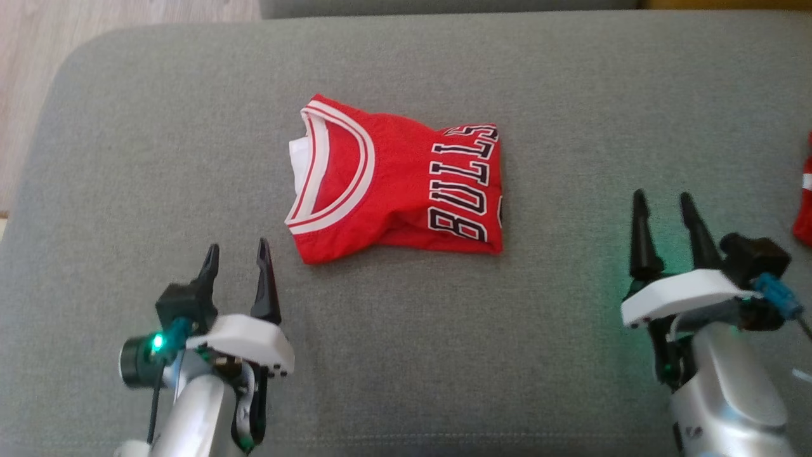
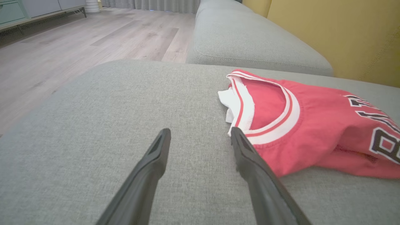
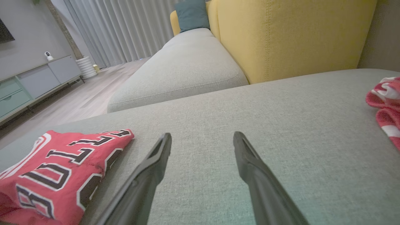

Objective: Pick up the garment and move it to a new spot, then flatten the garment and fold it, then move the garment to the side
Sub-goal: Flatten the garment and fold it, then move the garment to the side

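Observation:
The garment [image 1: 396, 181] is a red jersey with white neck trim and black "BULLS" lettering, lying folded in the middle of the grey sofa cushion [image 1: 158, 158]. My left gripper [image 1: 238, 254] stands open just near-left of it, empty; in the left wrist view the garment [image 2: 312, 125] lies beside the right finger of the left gripper [image 2: 200, 136]. My right gripper [image 1: 663, 203] is open and empty, well to the right of the garment, and in the right wrist view the garment [image 3: 59, 175] shows at lower left of the right gripper [image 3: 201, 137].
Another red-and-white cloth [image 1: 804, 203] lies at the cushion's right edge, also the cloth [image 3: 384, 106] in the right wrist view. A yellow backrest [image 3: 281, 37] and a second grey cushion [image 3: 187, 68] lie beyond. Wooden floor [image 2: 78, 47] drops off to the left.

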You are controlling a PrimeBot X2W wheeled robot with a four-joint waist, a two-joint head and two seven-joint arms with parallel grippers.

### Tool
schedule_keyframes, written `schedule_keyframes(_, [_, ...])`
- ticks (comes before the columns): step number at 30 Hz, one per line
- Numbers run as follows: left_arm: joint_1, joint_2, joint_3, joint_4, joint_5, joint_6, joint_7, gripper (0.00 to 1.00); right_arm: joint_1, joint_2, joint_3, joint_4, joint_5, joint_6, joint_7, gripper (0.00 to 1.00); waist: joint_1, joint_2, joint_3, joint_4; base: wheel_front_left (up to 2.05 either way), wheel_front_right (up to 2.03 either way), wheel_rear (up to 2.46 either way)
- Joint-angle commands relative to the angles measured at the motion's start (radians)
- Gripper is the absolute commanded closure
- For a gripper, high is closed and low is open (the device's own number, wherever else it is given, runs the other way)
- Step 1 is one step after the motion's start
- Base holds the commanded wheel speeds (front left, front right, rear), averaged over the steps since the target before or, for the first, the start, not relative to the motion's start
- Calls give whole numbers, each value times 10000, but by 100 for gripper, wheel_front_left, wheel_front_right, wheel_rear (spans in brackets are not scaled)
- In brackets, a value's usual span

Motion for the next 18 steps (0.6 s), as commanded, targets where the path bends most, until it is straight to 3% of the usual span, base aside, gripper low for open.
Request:
schedule_keyframes(1, [-78, 127, 396, -286, 86, 62, -91, 0, -37, 132, 346, -338, 37, -9, -108, 0, 0, 0, -82, -60, 0, 0, 0])
schedule_keyframes(9, [239, 127, 689, -305, 188, 13, -91, 0, 261, 135, 765, -251, 496, -9, -108, 0, 0, 0, -302, -124, 0, 0, 0])
schedule_keyframes(18, [68, 127, 427, -454, 130, -65, -92, 0, -127, 136, 1224, -70, 657, -9, -108, 0, 0, 0, 157, 186, 0, 0, 0])
